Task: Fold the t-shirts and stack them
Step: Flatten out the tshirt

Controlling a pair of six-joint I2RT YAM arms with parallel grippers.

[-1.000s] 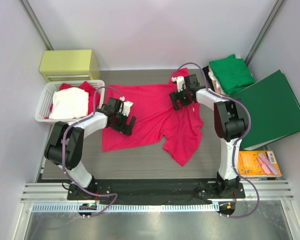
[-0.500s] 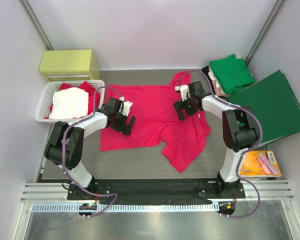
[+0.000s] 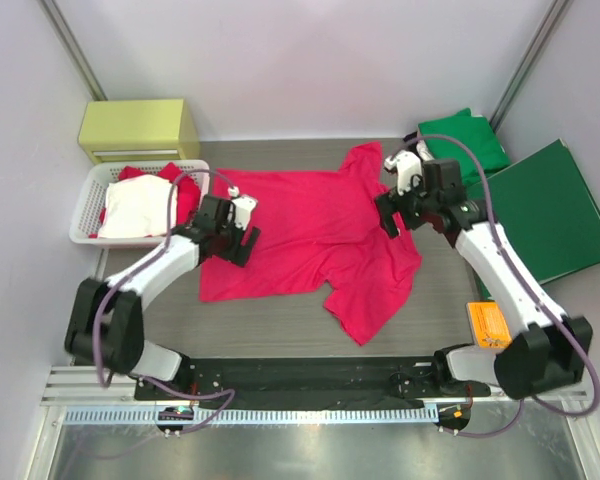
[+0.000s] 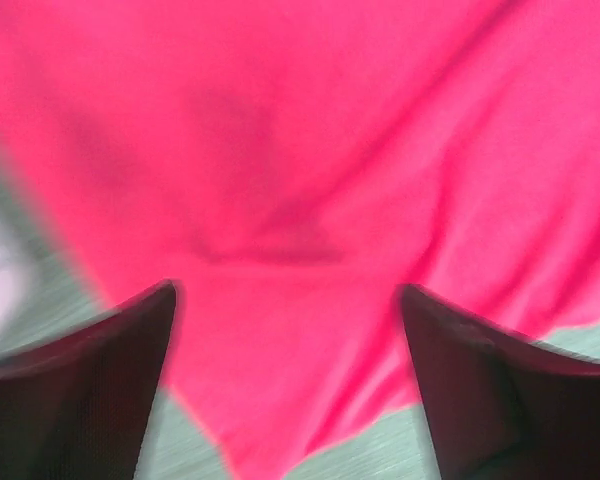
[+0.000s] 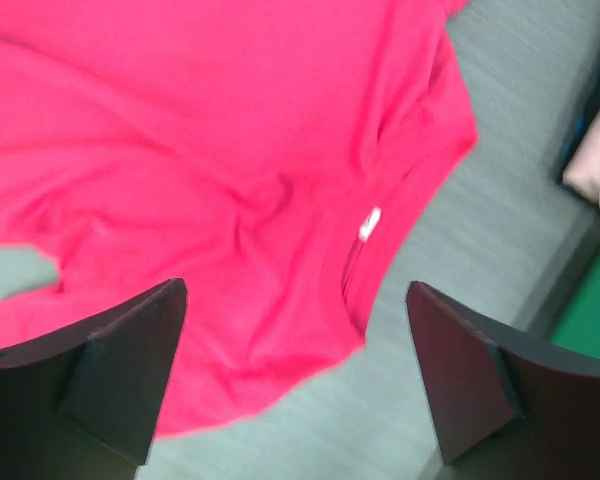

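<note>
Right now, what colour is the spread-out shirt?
The t-shirt is bright pinkish-red, clearest from the top external view.

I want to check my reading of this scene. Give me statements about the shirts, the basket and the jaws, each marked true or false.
1. The red t-shirt lies spread out on the table. True.
2. The left jaws are shut on it. False: they stand open above its edge.
3. The white basket holds a white cloth and a red cloth. True.
4. The green t-shirt lies in the basket. False: it lies at the far right, next to the dark-green folder.
</note>
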